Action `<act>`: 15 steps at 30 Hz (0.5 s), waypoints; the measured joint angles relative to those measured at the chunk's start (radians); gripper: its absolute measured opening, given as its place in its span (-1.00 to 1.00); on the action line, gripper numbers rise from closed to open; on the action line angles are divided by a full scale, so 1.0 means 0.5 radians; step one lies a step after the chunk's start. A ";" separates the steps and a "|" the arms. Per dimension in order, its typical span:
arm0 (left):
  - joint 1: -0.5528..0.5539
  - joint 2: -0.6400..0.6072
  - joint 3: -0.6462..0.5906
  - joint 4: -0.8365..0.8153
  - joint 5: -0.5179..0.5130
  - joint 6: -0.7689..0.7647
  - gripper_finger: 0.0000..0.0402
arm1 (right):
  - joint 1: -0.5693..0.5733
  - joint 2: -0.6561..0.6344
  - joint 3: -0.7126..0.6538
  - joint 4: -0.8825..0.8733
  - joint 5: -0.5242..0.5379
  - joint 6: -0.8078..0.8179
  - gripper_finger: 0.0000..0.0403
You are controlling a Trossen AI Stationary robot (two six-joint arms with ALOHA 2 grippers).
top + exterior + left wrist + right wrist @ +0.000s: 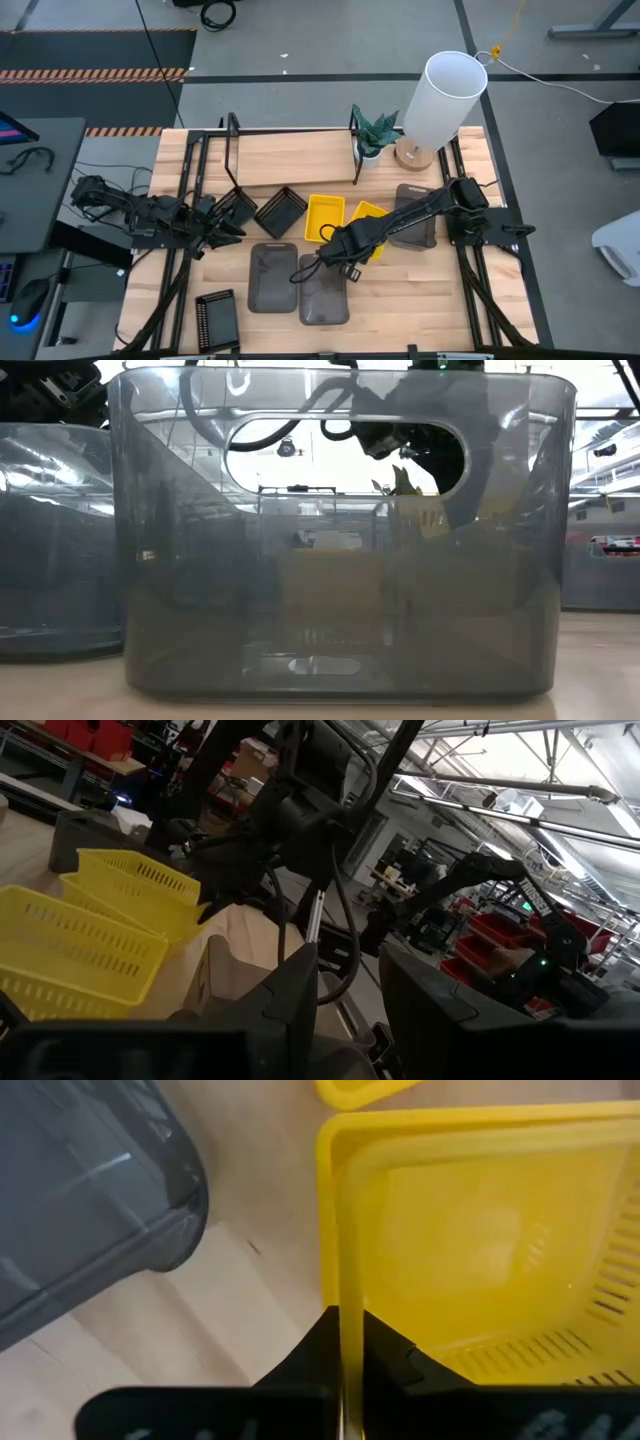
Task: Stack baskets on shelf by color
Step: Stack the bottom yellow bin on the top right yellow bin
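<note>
Two bright yellow baskets (325, 217) (368, 213) lie side by side at mid-table. My right gripper (335, 243) (342, 1350) reaches in from the right and is shut on a yellow basket's wall. Smoky grey baskets (272, 277) (323, 292) rest flat near the front edge, and a third (415, 218) lies under the right arm. Black slatted baskets (235, 207) (280, 211) sit beside my left gripper (228, 228) (350, 1015), which is open and holds nothing. The shelf (290, 158) stands at the far side. My right gripper pinches the upright side wall (338, 1295) of a yellow basket, near a corner, with one finger (385, 1355) inside the basket and the other outside. The fingers come from above, slanting down. Whether the basket's bottom is off the table I cannot tell.
A white cylinder lamp (445, 95) and a small potted plant (375, 132) stand at the shelf's right end. Another black basket (217, 320) lies at the near left corner. In the low view a grey basket (340, 550) fills the picture.
</note>
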State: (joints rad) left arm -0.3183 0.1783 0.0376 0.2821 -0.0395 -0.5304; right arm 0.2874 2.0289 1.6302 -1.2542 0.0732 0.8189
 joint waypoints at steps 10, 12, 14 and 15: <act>0.000 0.000 0.000 0.001 -0.001 0.000 -0.42 | -0.041 0.000 0.000 0.024 -0.036 -0.039 -0.73; 0.000 0.000 0.001 0.001 0.000 0.000 -0.42 | -0.042 0.000 0.000 0.028 -0.044 -0.053 -0.70; 0.000 0.000 0.000 0.000 0.000 0.000 -0.42 | -0.041 0.000 0.000 0.051 -0.045 -0.056 -0.68; 0.000 0.000 0.000 0.000 0.000 0.000 -0.42 | -0.041 0.000 0.000 0.061 -0.045 -0.057 -0.66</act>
State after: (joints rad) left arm -0.3182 0.1783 0.0377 0.2821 -0.0396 -0.5303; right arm 0.2668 2.0289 1.6302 -1.2238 0.0505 0.7902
